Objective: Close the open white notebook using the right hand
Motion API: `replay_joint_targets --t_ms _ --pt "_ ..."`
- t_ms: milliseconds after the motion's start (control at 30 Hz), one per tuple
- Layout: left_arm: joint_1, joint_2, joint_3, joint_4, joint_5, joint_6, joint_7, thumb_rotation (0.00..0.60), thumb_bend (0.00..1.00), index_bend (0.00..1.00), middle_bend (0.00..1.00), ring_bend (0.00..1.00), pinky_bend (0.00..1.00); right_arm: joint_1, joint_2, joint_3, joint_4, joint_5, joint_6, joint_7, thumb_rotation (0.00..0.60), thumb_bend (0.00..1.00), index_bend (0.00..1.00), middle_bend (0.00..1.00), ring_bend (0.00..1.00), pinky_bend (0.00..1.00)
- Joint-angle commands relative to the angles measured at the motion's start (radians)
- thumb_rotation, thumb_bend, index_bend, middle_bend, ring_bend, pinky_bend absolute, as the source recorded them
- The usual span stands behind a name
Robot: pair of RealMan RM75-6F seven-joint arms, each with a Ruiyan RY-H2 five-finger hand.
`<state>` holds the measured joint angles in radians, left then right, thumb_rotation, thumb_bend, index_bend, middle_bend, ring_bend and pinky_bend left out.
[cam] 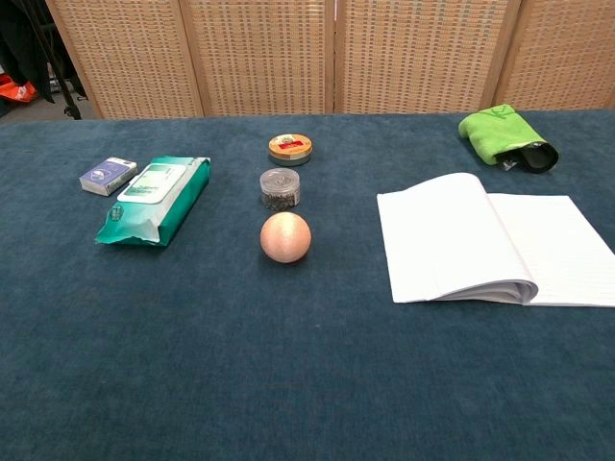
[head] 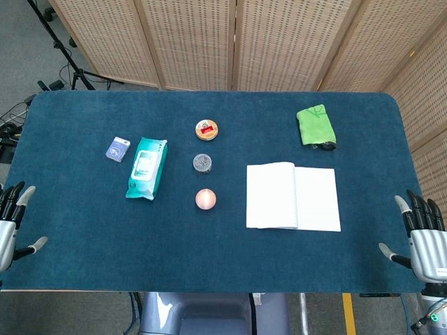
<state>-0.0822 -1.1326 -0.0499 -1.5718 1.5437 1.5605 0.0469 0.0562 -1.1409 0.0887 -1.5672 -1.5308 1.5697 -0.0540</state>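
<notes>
The white notebook [head: 292,197] [cam: 495,240] lies open and flat on the right half of the blue table, its left pages slightly arched. My right hand [head: 422,236] hovers at the table's front right corner, well to the right of the notebook, fingers apart and holding nothing. At the front left edge is my left hand [head: 12,223], also spread with nothing in it. Neither hand shows in the chest view.
A green cloth pouch [head: 316,125] [cam: 505,136] lies behind the notebook. A pink ball [head: 205,199] [cam: 285,237], a small grey jar [head: 202,162], a round tin [head: 206,129], a teal wipes pack [head: 147,167] and a small blue box [head: 117,149] sit to the left.
</notes>
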Motion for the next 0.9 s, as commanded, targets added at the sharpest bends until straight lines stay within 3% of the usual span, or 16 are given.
replay_joint_targets --t_ms 33,267,433,533,633,800,900 --pt "0.004 0.003 0.001 -0.001 0.001 0.005 -0.007 0.6 0.0 0.0 0.0 0.0 0.0 0.0 0.0 -0.003 -0.002 -0.004 -0.001 -0.002 0.6 0.0 0.0 0.0 0.0 0.0" --pt "0.003 0.009 -0.004 -0.006 -0.009 0.0 -0.018 0.6 0.0 0.0 0.0 0.0 0.0 0.014 -0.001 -0.017 -0.002 -0.021 -0.032 -0.008 0.6 0.0 0.0 0.0 0.0 0.0" --pt "0.004 0.005 -0.004 -0.01 -0.009 0.001 -0.005 0.6 0.0 0.0 0.0 0.0 0.0 0.089 -0.015 -0.038 0.002 -0.073 -0.148 -0.055 0.6 0.0 0.0 0.0 0.0 0.0" --pt "0.007 0.003 -0.003 -0.01 -0.007 0.006 -0.003 0.6 0.0 0.0 0.0 0.0 0.0 0.155 -0.033 -0.043 0.004 -0.115 -0.231 -0.114 0.6 0.0 0.0 0.0 0.0 0.0" --pt "0.012 0.006 -0.006 -0.008 -0.025 0.003 -0.015 0.6 0.0 0.0 0.0 0.0 0.0 0.247 -0.076 -0.045 -0.048 -0.118 -0.385 -0.202 0.6 0.0 0.0 0.0 0.0 0.0" --pt "0.021 0.012 -0.007 -0.003 -0.029 0.013 -0.041 0.6 0.0 0.0 0.0 0.0 0.0 0.297 -0.148 -0.02 -0.075 -0.078 -0.451 -0.356 0.6 0.15 0.0 0.0 0.0 0.0" --pt "0.025 0.015 -0.008 0.0 -0.032 0.016 -0.054 0.6 0.0 0.0 0.0 0.0 0.0 0.318 -0.189 -0.006 -0.095 -0.044 -0.473 -0.439 0.6 0.16 0.0 0.0 0.0 0.0"
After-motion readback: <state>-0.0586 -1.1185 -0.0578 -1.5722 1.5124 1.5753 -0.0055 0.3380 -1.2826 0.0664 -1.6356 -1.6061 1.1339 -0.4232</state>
